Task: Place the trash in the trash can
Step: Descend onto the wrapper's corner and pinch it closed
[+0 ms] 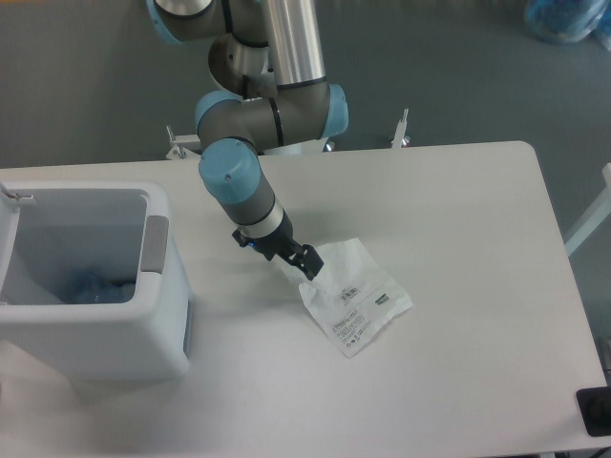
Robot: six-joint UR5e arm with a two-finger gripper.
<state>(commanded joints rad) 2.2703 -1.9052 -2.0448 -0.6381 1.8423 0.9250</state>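
The flat white-translucent pouch [361,296] with a small printed label lies on the white table [458,210], right of centre. My gripper [307,261] is low over the pouch's upper left edge. Its dark fingers stand close together and appear shut on that edge, where the plastic is crumpled. The large white trash can [167,334] with a grey tab [156,244] stands at the left. A bluish shape [95,284] lies at its bottom; it looks like the clear bottle, partly hidden by the bin's wall.
The arm's base and blue-capped joints [272,114] stand at the table's back edge. A blue bag [568,19] lies on the floor at the top right. A black object [597,412] sits off the table's front right corner.
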